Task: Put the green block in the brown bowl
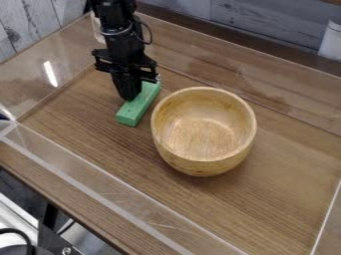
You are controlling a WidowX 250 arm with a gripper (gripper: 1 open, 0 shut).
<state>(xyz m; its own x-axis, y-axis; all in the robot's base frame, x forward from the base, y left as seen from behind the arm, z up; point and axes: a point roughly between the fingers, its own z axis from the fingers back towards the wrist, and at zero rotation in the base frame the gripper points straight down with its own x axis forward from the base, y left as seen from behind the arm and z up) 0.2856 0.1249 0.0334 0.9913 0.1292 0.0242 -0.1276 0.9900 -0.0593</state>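
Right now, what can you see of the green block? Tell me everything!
The green block is a small, bright green bar with a flat top and straight edges. It lies flat on the wooden table, slanting, just left of the bowl in the picture. The robot's pincer is over its far end, hiding part of it.

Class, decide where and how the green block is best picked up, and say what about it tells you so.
Grip the green block across its narrow width, near the middle, coming from above. It lies flat and elongated, so its long sides suit pinching; its right side sits close to the bowl, so a finger there probably needs care.
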